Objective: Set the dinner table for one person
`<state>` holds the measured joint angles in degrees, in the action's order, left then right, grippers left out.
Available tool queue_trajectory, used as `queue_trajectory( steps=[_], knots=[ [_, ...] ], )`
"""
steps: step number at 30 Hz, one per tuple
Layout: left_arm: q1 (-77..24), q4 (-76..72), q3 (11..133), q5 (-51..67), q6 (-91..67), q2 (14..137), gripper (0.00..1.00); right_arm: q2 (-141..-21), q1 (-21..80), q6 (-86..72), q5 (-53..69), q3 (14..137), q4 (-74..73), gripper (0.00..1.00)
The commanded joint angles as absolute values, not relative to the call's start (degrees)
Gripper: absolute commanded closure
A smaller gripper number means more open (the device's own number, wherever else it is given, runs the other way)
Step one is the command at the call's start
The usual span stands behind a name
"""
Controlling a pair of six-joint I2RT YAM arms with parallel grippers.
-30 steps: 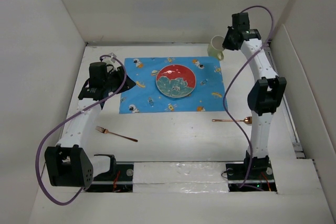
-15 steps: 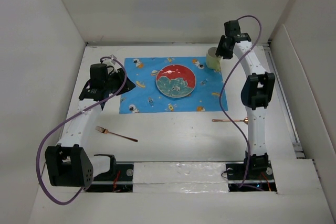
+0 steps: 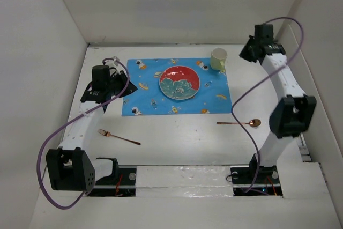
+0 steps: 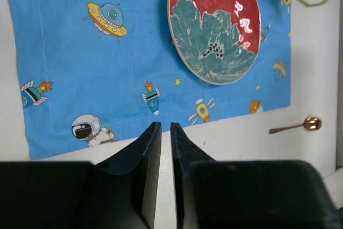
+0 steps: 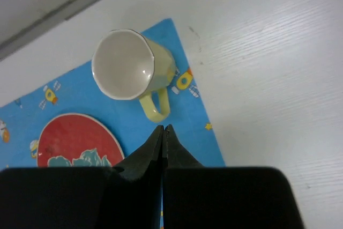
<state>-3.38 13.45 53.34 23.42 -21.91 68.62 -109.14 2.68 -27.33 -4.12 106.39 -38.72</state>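
A pale green mug [image 3: 218, 59] stands upright on the far right corner of the blue space-print mat [image 3: 150, 92], which lies on the white dinner table [image 3: 177, 146]. A red and teal plate [image 3: 179, 82] sits mid-mat. My right gripper [image 3: 248, 52] is shut and empty, to the right of the mug. In the right wrist view its tips [image 5: 163, 128] hang just off the handle of the mug [image 5: 128, 65]. My left gripper [image 3: 127, 88] is shut but for a thin slit, empty, by the mat's left edge; its tips [image 4: 166, 126] are over the mat.
A copper fork [image 3: 119, 137] lies on the table in front of the mat's left side. A copper spoon [image 3: 240, 123] lies at the front right and shows in the left wrist view [image 4: 297, 127]. White wall panels close in the table.
The right gripper brought the mug down onto the mat's far right corner, let it go and drew back to the right. The left arm has not moved.
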Motion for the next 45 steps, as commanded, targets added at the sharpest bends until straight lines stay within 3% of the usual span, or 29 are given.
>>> queue_trajectory(
  steps=[1,3,4,9,10,11,13,15,20,32,34,38,42,45],
  knots=[
    [-3.3,12.1,53.5,25.7,-21.7,67.8,0.92,-91.7,0.3,-31.4,-5.3,86.0,-29.0,1.0],
    [-3.3,11.9,52.7,26.1,-22.3,67.1,1.0,-82.5,-1.4,-33.0,-4.7,75.1,-28.0,1.0],
    [-3.3,11.5,52.4,26.5,-22.7,66.5,1.0,-79.7,-1.9,-34.5,-3.4,65.7,-28.4,1.0],
    [-3.3,11.7,50.7,28.8,-23.5,64.7,0.99,-67.2,-2.5,-37.4,-6.6,48.0,-34.0,0.99],
    [-3.3,11.8,50.5,29.4,-23.6,64.6,0.91,-64.6,-3.1,-38.1,-6.1,45.0,-34.4,0.91],
    [-3.3,11.6,50.3,29.8,-23.7,64.3,0.86,-63.6,-3.1,-38.4,-5.8,43.9,-35.8,0.74],
    [-3.3,10.9,49.5,30.8,-24.1,64.2,0.76,-62.8,-3.1,-39.1,-4.9,41.9,-35.9,0.56],
    [-3.3,10.5,48.6,32.3,-24.9,63.9,0.73,-63.9,-3.1,-40.0,-4.3,40.4,-36.8,0.5],
    [-3.3,10.1,47.9,33.0,-24.9,63.3,0.72,-68.8,-3.1,-42.4,-4.0,39.7,-34.5,0.49],
    [-4.0,10.5,48.4,32.3,-24.2,61.6,0.72,-82.5,-3.6,-45.5,-5.9,43.1,-31.1,0.63],
    [-4.0,10.6,48.8,31.7,-24.0,61.5,0.72,-82.8,-4.2,-44.0,-7.2,43.5,-30.9,0.78],
    [-4.0,10.6,48.8,31.4,-23.7,61.2,0.72,-87.2,-5.6,-40.1,-7.7,46.2,-31.3,0.99],
    [-4.0,11.2,49.2,30.7,-23.1,61.3,0.73,-87.6,-6.2,-34.2,-10.2,51.4,-33.5,1.0],
    [-4.0,11.6,49.0,29.6,-22.9,61.2,0.73,-79.9,-4.0,-28.8,-11.8,54.7,-34.2,1.0]
  ],
)
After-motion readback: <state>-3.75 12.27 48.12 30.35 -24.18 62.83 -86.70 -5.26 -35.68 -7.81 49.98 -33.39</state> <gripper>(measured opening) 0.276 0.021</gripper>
